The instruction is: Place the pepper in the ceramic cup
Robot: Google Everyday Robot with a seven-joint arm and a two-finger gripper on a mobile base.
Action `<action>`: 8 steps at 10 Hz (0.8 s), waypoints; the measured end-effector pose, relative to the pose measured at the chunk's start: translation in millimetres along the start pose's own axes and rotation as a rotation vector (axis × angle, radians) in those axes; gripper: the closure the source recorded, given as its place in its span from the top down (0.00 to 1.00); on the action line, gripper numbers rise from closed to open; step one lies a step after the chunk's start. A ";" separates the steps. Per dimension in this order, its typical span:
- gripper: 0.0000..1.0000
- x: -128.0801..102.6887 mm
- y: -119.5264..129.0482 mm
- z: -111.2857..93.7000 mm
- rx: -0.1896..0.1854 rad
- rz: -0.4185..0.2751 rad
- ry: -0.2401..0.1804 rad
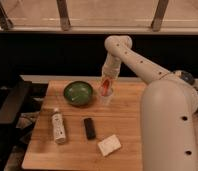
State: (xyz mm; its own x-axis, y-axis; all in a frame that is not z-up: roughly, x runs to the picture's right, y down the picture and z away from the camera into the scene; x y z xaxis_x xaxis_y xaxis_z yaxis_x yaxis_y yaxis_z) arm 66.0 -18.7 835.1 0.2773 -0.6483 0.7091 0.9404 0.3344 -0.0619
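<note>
No text, label, brand or number can be read anywhere here. The white plastic bottle (58,128) lying on the wooden bench (127,125) carries dark markings, but they are illegible. The hand (108,86) hangs over the small white ceramic cup (107,98) and bears no readable sign.
</note>
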 end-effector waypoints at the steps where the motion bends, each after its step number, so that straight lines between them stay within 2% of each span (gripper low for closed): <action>1: 0.20 -2.9 -3.7 0.2 0.007 -0.021 -0.001; 2: 0.28 -5.6 -8.7 1.1 0.010 -0.039 -0.003; 4: 0.53 -8.0 -8.9 1.0 0.013 -0.057 0.000; 5: 0.60 -8.7 -8.5 1.4 0.012 -0.060 0.001; 6: 0.71 -9.6 -10.3 1.7 0.013 -0.067 0.004; 8: 0.80 -9.2 -7.8 2.0 0.013 -0.063 0.007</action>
State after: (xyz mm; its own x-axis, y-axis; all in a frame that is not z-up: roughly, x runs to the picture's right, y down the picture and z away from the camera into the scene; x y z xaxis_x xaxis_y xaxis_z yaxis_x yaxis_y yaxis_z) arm 55.7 -13.9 830.4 0.2193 -0.6728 0.7066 0.9533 0.3018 -0.0086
